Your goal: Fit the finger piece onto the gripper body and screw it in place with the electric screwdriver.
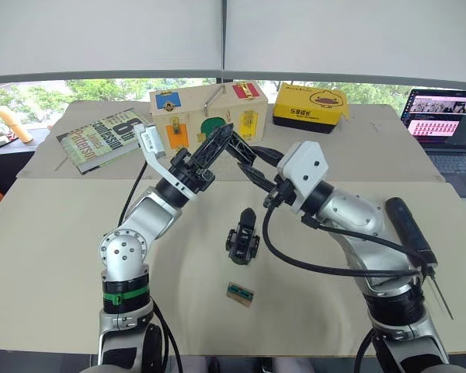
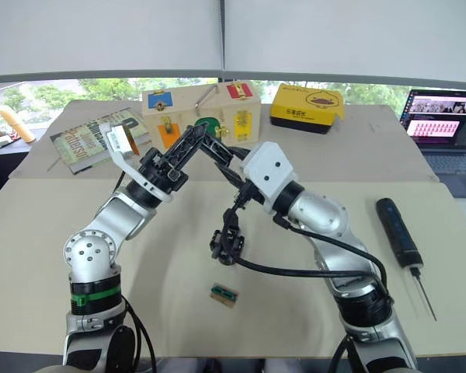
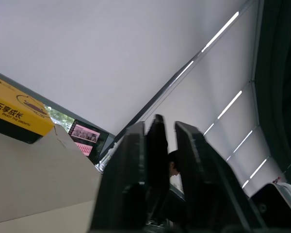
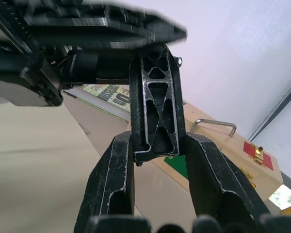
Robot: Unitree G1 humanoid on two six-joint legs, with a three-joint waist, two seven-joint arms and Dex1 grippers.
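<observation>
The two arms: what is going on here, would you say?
Both arms are raised over the table, tips together. The right end effector is shut on the finger piece, and the left end effector meets that piece at its other end, so it looks like a handover or a regrip in the air. The gripper body lies on the table below, untouched. The screwdriver lies to the robot's right.

Black finger piece, yellow box
</observation>
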